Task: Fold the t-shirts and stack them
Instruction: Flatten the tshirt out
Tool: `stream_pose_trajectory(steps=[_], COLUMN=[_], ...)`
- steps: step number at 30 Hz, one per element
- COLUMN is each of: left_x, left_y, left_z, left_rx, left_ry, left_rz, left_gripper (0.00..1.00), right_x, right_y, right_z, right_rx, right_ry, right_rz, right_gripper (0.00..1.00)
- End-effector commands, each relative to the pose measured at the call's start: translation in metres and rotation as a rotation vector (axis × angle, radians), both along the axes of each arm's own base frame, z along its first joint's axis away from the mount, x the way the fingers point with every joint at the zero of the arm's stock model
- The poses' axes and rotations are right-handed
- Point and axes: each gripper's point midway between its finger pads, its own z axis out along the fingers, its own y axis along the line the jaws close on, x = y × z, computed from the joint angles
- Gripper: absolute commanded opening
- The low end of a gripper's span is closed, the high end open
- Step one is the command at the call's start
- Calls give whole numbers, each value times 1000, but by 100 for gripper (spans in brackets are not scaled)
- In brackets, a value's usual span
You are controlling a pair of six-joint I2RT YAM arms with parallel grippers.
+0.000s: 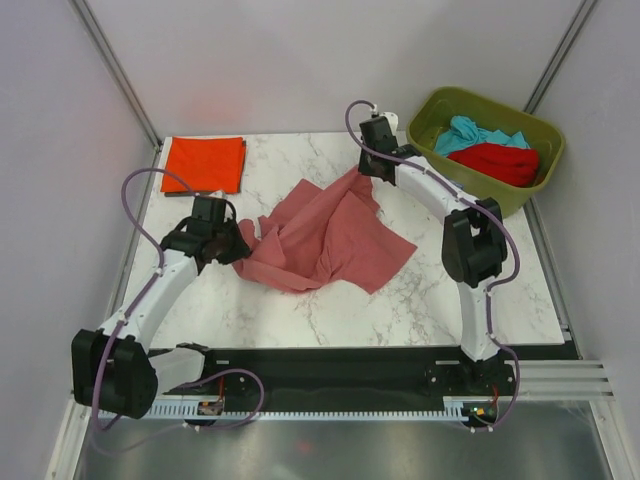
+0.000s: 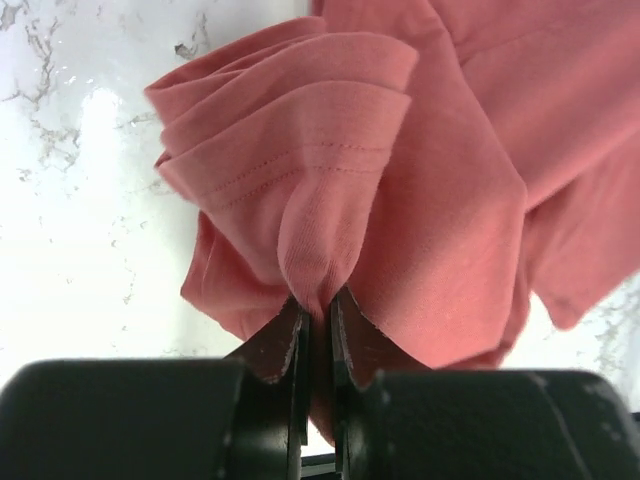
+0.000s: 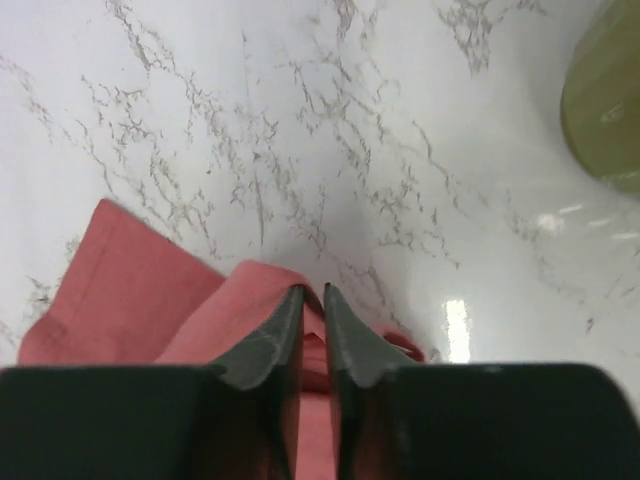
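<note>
Dusty pink t-shirt [image 1: 325,235] crumpled at centre of the marble table [image 1: 420,290], pinched at one end.
From above, grip hidden under the wrist. Close up: left gripper [image 2: 318,300] clamped on a bunched hem fold; right gripper [image 3: 312,295] opening at a thin cloth edge, bottom centre. Upper left of the top view, folded orange-red t-shirt [image 1: 203,164]. Upper right, olive-green bin [image 1: 480,100] holding teal shirt [image 1: 470,133] and red shirt [image 1: 500,162].

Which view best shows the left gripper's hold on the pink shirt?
Left wrist: the left gripper is shut on a bunched fold of the pink shirt. Top external shows it from above, the pinch hidden; right wrist shows only the right gripper opening at another edge.
</note>
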Motion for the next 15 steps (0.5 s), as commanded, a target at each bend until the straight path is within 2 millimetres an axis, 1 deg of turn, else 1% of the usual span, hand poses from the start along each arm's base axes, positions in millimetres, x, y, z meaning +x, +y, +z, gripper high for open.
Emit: stream_pose_trajectory(steps=[1,2,3,4,5,6,7,8,9,10,11,12,14,15], left_x=[-2,-3,-4,-4,-5,-6,-8,-10,-10,-11,-12,-12,-13,-14], left_y=[-11,-11,-11,-11,-12,-12,-12,-12,-11,-10,-10,-7,-6,-6], left_z=[24,24,22,22,20,20,20,18,18,18,19,19,20,20], left_rx=[-99,-103,-102,-104,-106,-110,-112,-114,-115,-113,-113,-105,-101,-99], left_ry=[-66,-65,-60,-61,-58,-56,-57,-54,-55,-60,-66,-72,-82,-85], left_rz=[20,17,18,18,18,18,20,19,22,28,28,36,41,40], left_gripper=[11,13,14,16,21,23,25,28,30,33,40,44,50,51], right_x=[-1,-6,-20,-28,-39,-57,-71,-81,-98,-107,-116,-129,-138,-145], right_y=[-20,-28,-35,-39,-43,-51,-58,-64,-75,-79,-85,-89,-94,-96], right_z=[11,24,18,22,43,29,48,47,28,23,26,7,-3,-18], right_rx=[-129,-127,-143,-136,-112,-119,-99,-95,-119,-101,-87,-93,-68,-68], right_ry=[49,39,80,85,61,107,81,86,131,144,142,189,213,239], right_rz=[-8,-53,-71,-84,-89,-113,-137,-160,-183,-208,-218,-213,-227,-224], right_gripper=[24,28,33,44,47,48,49,49,49,49,49,49,48,47])
